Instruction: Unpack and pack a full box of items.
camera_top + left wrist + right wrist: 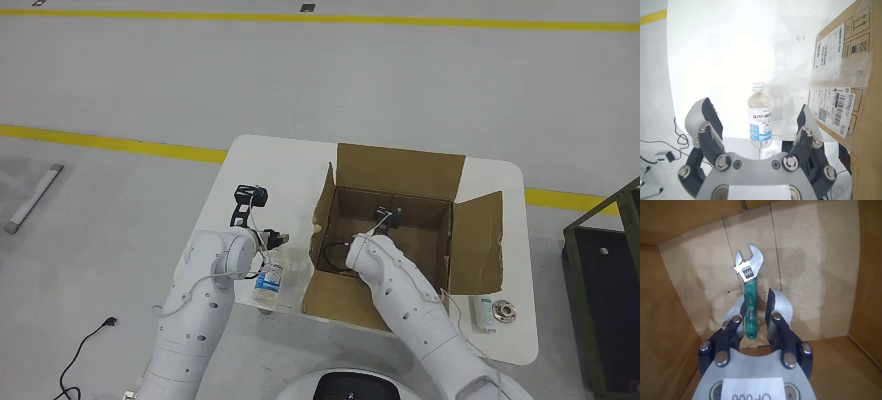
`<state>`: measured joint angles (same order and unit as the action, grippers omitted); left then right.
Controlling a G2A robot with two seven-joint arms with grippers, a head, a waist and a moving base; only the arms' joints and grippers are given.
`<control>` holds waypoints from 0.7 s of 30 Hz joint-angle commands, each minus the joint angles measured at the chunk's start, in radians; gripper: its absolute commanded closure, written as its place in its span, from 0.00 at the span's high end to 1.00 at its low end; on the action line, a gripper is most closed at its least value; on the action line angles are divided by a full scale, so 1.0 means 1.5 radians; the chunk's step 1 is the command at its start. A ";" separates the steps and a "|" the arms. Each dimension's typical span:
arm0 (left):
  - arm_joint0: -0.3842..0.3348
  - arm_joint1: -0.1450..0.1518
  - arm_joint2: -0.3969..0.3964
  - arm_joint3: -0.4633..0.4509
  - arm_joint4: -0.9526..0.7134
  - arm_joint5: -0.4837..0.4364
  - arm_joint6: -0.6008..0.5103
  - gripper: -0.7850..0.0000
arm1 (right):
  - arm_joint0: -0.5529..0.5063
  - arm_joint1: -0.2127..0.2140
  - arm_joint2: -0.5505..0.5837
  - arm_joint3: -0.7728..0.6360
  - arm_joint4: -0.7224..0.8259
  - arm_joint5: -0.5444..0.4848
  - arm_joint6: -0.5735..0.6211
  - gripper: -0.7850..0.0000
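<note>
One wrench (750,291) in cardboard box (400,170); right jaws apart astride handle. Left jaws apart near bottle (760,117) outside box.

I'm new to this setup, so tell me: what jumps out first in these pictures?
A green-handled wrench lies on the floor of the open cardboard box, its handle inside the open right gripper. Beside the box, a clear bottle sits on the table by the open left gripper.

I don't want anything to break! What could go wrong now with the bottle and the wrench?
The bottle sits at the table edge, near the open left tool; a nudge could knock it off. In the box, the right tool touches the wrench handle on one side only, so it might twist or slip.
</note>
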<state>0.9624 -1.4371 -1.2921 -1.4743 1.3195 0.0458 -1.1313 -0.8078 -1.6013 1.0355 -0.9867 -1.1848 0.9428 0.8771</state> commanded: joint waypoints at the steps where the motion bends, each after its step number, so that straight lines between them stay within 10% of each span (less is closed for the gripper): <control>1: 0.000 0.000 0.000 0.000 0.000 0.000 0.000 1.00 | 0.003 -0.002 -0.001 0.007 0.000 0.000 0.000 0.34; 21: 0.000 0.000 0.000 0.000 0.000 0.000 0.000 1.00 | 0.038 -0.023 -0.005 0.079 0.003 -0.003 0.003 0.00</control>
<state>0.9624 -1.4371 -1.2921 -1.4743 1.3195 0.0458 -1.1313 -0.7528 -1.6347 1.0278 -0.8684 -1.1808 0.9388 0.8813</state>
